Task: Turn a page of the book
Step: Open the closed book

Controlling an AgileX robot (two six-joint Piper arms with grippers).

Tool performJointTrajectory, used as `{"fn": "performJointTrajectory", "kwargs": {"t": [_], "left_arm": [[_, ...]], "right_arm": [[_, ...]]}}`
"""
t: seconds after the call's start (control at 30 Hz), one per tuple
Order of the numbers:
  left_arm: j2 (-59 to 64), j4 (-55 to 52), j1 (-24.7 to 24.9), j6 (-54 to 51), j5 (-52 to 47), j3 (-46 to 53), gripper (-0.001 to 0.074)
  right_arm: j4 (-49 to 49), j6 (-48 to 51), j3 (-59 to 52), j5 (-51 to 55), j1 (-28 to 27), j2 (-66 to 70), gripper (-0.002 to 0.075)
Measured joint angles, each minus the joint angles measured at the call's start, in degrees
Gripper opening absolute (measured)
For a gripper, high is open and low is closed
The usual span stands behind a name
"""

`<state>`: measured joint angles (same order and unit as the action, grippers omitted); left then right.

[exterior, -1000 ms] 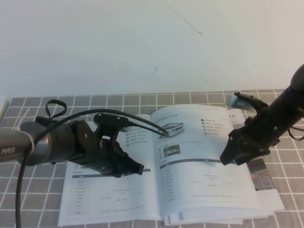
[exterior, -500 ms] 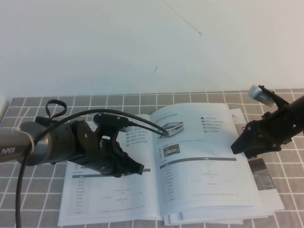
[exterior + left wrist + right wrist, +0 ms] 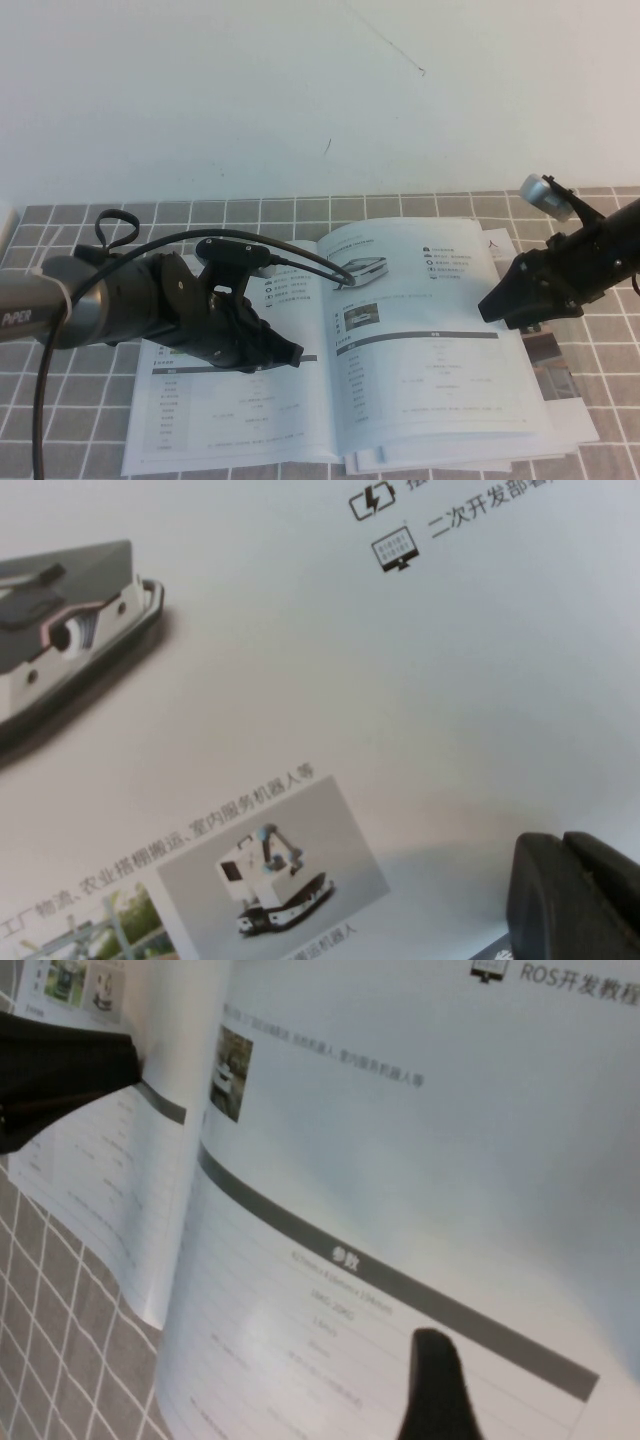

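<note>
While the book (image 3: 340,350) lies open and flat on the grey tiled table (image 3: 590,340), with loose sheets (image 3: 560,400) showing from under its right edge, it is flanked by both arms. The left gripper (image 3: 285,355) is held low over the left-hand sheet, close to the spine; its fingers are closed together above the print. The right gripper (image 3: 495,305) is seen just beside the outer edge of the page (image 3: 430,330), above it and not touching, with its jaws spread wide and nothing between them. On that right-hand page a white low vehicle (image 3: 362,270) is printed near the top, above a dark header bar (image 3: 420,340).
</note>
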<state>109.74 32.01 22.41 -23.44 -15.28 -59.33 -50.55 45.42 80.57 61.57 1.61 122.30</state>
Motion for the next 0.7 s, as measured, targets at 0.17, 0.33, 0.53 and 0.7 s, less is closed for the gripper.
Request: {"fn": "performJointTrajectory", "kwargs": {"t": [0.17, 0.33, 0.53, 0.7], "left_arm": [[0.0, 0.0, 0.0, 0.0, 0.0, 0.0, -0.0004], [0.0, 0.0, 0.0, 0.0, 0.0, 0.0, -0.0004], [0.0, 0.0, 0.0, 0.0, 0.0, 0.0, -0.0004], [0.0, 0.0, 0.0, 0.0, 0.0, 0.0, -0.0004]], "right_arm": [[2.6, 0.1, 0.0, 0.1, 0.0, 0.0, 0.0429], [4.4, -0.4, 0.0, 0.1, 0.0, 0.0, 0.0429], [4.4, -0.5, 0.0, 0.1, 0.0, 0.0, 0.0429], [4.4, -0.7, 0.0, 0.1, 0.0, 0.0, 0.0429]]}}
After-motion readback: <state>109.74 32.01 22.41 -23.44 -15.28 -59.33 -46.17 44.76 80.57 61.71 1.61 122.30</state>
